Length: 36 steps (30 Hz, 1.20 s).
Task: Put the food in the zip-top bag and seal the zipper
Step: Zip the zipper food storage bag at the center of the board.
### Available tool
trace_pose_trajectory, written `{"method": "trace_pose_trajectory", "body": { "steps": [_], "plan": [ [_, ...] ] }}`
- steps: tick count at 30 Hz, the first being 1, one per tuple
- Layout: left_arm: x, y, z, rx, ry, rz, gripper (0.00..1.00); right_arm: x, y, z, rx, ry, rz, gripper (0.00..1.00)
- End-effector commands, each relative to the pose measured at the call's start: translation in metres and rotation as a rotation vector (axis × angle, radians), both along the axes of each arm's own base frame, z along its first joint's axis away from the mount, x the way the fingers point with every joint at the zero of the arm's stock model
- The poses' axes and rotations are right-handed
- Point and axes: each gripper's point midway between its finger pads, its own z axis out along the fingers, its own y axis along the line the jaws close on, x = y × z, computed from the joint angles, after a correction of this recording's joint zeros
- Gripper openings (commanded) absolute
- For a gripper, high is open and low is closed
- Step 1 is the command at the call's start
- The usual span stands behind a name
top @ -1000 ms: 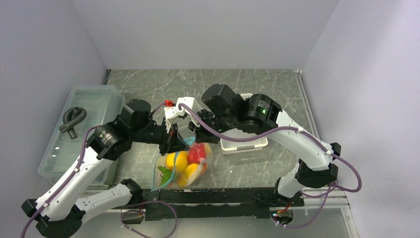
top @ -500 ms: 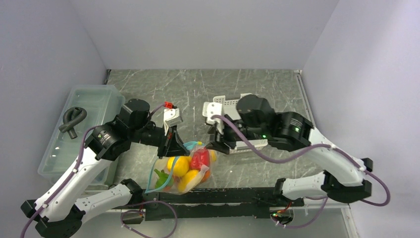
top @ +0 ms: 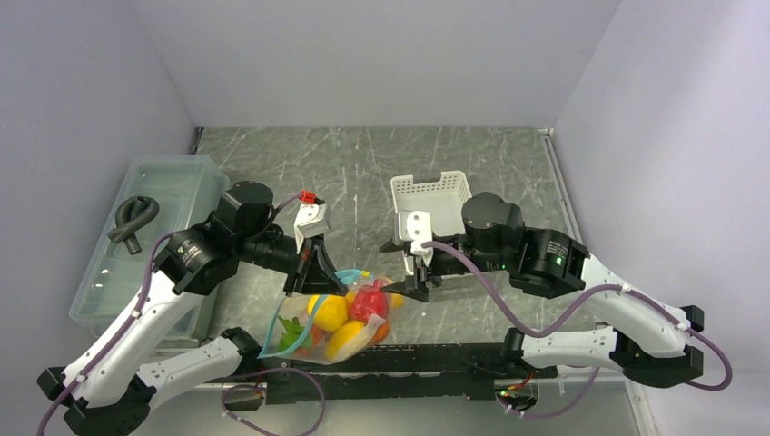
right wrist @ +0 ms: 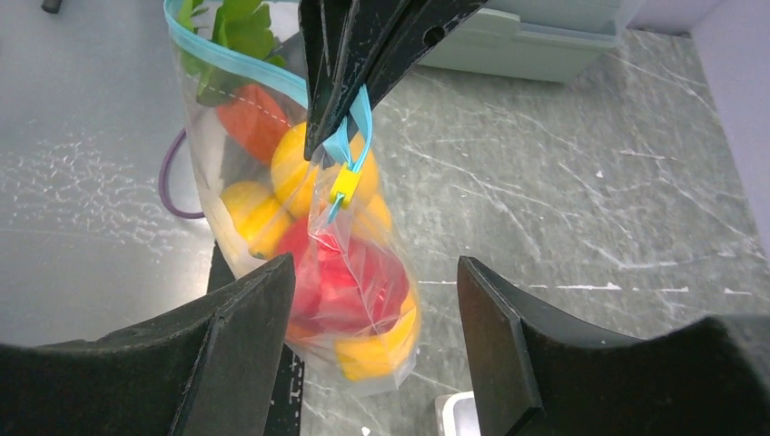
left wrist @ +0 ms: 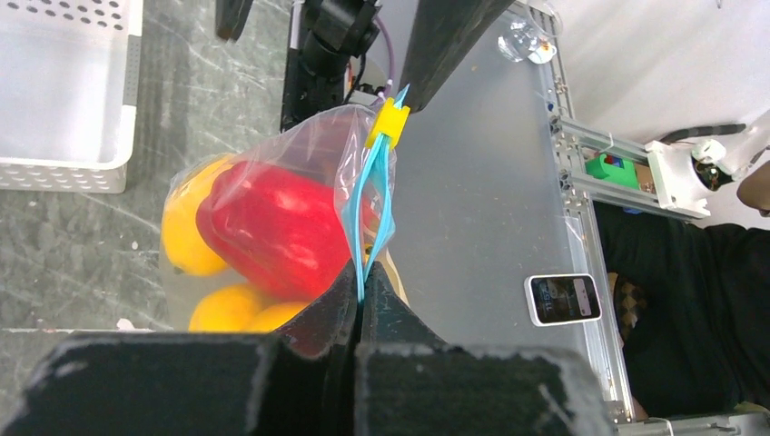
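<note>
My left hand (top: 307, 272) is pinched together on the zipper (left wrist: 370, 209) of the zip-top bag (top: 322, 318), holding it up near the front edge of the worktop (top: 381, 163) with the food (top: 329, 311) inside, while my right hand (top: 410, 283) stands with jaws apart just beside the bag, not touching it. The wrist views show the yellow slider (left wrist: 390, 120) at the strip's end; from above it shows too, though small. Whether the strip is pressed shut all along I cannot tell.
</note>
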Motion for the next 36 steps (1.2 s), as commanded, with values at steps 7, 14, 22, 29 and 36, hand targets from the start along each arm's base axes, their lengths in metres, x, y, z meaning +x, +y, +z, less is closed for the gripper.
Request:
{"method": "trace_pose_trajectory", "body": {
  "steps": [7,14,22,29,36],
  "plan": [
    [-0.021,0.003,0.041,-0.145,-0.111,-0.121,0.00,-0.018,0.022,0.017,0.129,-0.007,0.147,0.69],
    [-0.021,0.002,0.043,-0.159,-0.126,-0.124,0.00,-0.018,0.034,0.011,0.116,0.031,0.169,0.65],
    [-0.023,0.003,0.049,-0.179,-0.139,-0.124,0.00,-0.022,0.041,0.006,0.099,0.065,0.200,0.49],
    [-0.024,0.004,0.051,-0.188,-0.131,-0.117,0.00,-0.024,0.043,0.008,0.104,0.078,0.215,0.33],
    [-0.026,0.004,0.049,-0.184,-0.121,-0.123,0.00,-0.027,0.041,0.013,0.124,0.078,0.220,0.13]
  ]
}}
